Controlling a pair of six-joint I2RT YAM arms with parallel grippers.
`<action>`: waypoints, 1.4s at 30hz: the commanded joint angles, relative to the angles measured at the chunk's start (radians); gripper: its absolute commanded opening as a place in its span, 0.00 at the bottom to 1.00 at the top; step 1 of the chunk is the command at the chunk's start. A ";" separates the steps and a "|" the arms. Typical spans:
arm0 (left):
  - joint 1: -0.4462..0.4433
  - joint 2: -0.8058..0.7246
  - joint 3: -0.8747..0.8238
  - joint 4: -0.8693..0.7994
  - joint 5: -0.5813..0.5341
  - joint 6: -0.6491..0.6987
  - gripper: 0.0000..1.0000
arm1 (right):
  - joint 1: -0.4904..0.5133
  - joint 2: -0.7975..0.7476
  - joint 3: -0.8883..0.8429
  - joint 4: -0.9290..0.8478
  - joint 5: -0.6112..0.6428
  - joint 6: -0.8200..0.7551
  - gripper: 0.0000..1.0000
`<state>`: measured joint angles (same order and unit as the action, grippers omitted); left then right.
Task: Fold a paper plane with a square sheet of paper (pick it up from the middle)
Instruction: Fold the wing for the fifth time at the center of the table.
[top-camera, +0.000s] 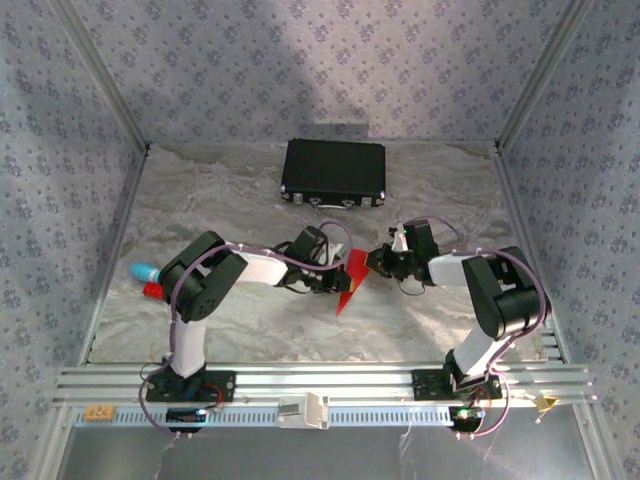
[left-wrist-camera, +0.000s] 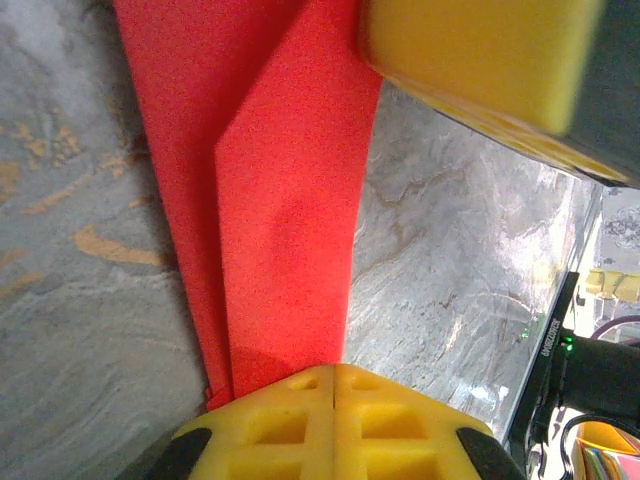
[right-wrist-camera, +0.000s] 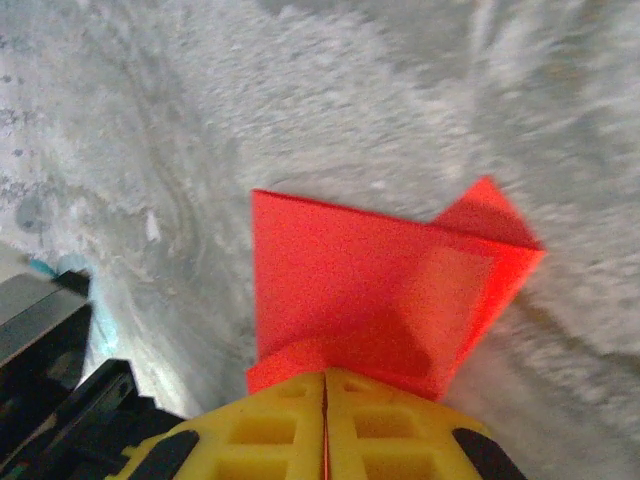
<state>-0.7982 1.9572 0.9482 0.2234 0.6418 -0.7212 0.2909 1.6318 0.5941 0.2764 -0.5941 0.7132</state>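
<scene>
**Kid:** What is closest to you?

**Robot:** The silver rail (top-camera: 320, 382) runs along the bottom of the top picture. My two arms stand on it.

**Kid:** What are your hands doing?

**Robot:** My left gripper (left-wrist-camera: 333, 375) is pinched tight on the red paper (left-wrist-camera: 290, 200). In my left wrist picture the yellow tips meet at the bottom middle. The paper goes up from them to the top of the frame. It is folded, with one layer lying on another. A blurry yellow block (left-wrist-camera: 480, 60) sits in the upper right, over the paper's edge.

**Kid:** And the other hand?

**Robot:** My right gripper (right-wrist-camera: 325, 385) is pinched tight on the same paper. In that wrist picture its tips are at the bottom middle, with a thin red line between them. The paper spreads up and to the right, and one corner is folded over.

**Kid:** Where is the paper from above?

**Robot:** In the middle of the top picture, between my two hands. Its point hangs toward the lower middle. I cannot tell if the point touches the gray table (top-camera: 250, 325).

**Kid:** What else is there?

**Robot:** A little blue thing (top-camera: 143, 271) lies at the middle left, by my left arm. Farthest away, at the top middle, a black case (top-camera: 333, 170) lies flat near the back wall.
</scene>
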 joint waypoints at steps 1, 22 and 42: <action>0.001 0.026 -0.053 -0.256 -0.048 0.037 0.00 | 0.043 -0.036 0.030 -0.045 0.017 -0.036 0.09; 0.002 0.021 -0.072 -0.254 -0.041 0.046 0.00 | -0.157 0.141 0.152 -0.090 0.020 -0.075 0.06; 0.037 -0.316 -0.092 -0.223 -0.122 0.010 0.00 | -0.053 0.056 0.039 -0.028 0.005 -0.012 0.06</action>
<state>-0.7589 1.6440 0.8001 0.0204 0.4942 -0.7113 0.2111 1.7180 0.6594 0.2569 -0.5983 0.6727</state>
